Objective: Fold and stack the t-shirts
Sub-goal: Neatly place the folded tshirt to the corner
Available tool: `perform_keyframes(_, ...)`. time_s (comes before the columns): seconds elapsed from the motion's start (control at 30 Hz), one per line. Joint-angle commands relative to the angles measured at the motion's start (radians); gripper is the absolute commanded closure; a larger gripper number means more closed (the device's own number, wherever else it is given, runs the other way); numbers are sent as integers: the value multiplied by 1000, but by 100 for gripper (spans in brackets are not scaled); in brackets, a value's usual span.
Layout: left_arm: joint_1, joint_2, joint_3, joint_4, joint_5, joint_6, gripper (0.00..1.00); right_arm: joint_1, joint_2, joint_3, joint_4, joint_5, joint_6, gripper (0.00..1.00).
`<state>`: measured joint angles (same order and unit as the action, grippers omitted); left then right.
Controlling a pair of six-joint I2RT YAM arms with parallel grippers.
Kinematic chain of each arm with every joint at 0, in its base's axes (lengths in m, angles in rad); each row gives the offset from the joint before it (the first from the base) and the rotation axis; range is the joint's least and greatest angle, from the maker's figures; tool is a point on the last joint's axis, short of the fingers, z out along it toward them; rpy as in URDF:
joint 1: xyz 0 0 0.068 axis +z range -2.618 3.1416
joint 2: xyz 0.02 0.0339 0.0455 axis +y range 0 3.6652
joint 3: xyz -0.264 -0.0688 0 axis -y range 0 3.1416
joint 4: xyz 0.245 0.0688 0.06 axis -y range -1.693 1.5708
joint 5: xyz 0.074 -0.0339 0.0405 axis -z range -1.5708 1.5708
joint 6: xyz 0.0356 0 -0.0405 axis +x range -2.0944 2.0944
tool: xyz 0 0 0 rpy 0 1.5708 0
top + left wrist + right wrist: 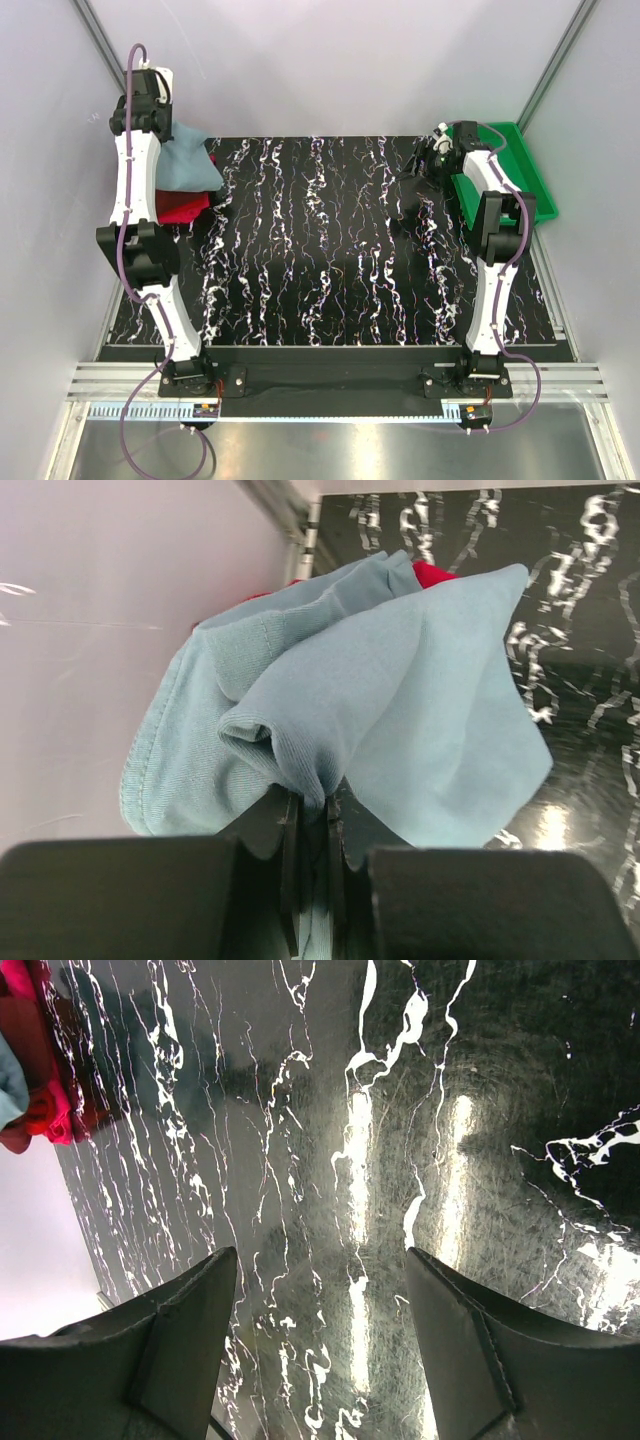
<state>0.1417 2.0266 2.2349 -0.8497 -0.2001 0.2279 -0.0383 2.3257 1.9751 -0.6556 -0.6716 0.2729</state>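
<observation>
Left gripper (312, 815) pinches the grey-blue t-shirt (400, 710); right gripper (320, 1340) gapes wide beside the green tray (535, 190), its floor partly hidden

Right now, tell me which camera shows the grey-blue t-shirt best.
Left wrist: the grey-blue t-shirt fills the frame, bunched and pinched in the left gripper. The top external view shows just a patch over the red shirt. The right wrist view catches a sliver at its left edge.

Red shirt (432, 574) mostly hidden beneath grey-blue shirt (400, 710), pinched fold vanishing inside left end effector (312, 870), perhaps doubled.
</observation>
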Motion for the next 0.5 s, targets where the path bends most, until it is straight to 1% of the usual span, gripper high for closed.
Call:
perform_keyframes(0.0, 15, -10, 63, 124, -119, 57, 100, 5, -80, -2, 19, -3, -9, 25)
perform_keyframes(0.17, 30, 67, 58, 155, -183, 120, 100, 5, -83, -12, 22, -3, -9, 25)
perform_keyframes(0.3, 38, 174, 78, 190, -232, 195, 100, 5, -95, -28, 21, 1, -14, 25)
perform_keyframes(0.47, 41, 265, 97, 244, -289, 240, 100, 5, -115, -51, 16, 9, -31, 25)
